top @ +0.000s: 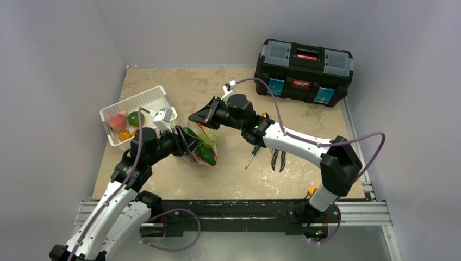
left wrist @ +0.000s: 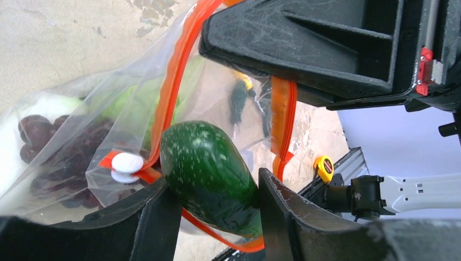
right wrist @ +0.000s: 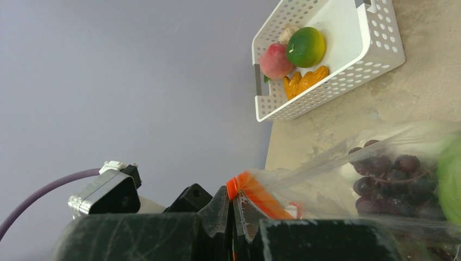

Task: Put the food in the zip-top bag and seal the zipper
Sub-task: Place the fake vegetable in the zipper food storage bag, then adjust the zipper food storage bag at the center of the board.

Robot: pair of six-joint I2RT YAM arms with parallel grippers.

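While right jaws pinched the zipper (right wrist: 255, 191) | left jaws held the cucumber (left wrist: 206, 168) between them, at the zip-top bag (left wrist: 65, 109) mouth | step: loading | next: push deeper, release

robot lab, enclosed test table (top: 228, 179), toolbox (top: 303, 72)

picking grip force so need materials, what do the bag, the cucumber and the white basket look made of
Zip-top bag: thin clear plastic film, glossy; it crinkles and the grapes show through.
Cucumber: likely moulded plastic or rubber, dark green, smooth, shiny highlights with pale speckles.
Basket: rigid white plastic, matt-looking, with moulded rows of holes.
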